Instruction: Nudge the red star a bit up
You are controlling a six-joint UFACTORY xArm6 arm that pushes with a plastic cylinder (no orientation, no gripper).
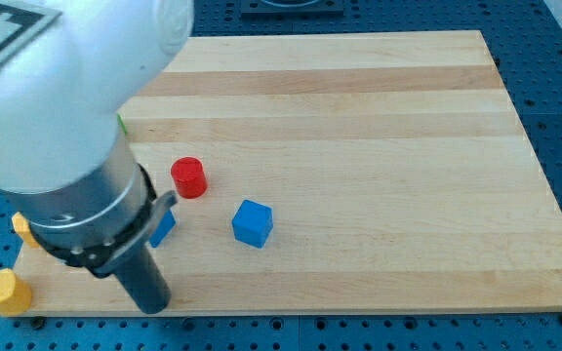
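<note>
One red cylinder [189,177] showed, no red star; you had to find it before moving my jawless tip [154,306] from the bottom-left corner.

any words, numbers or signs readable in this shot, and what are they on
No readable words, letters or numbers anywhere in the view.
Black-and-white square marker pattern on the arm's white housing at the view's top left: a coded tag, cropped by the frame, not text.
Red cylinder, blue cube, yellow heart-shaped block and wooden board: no markings.
My tip shows clearly; the rod ends near the board's bottom edge.
</note>
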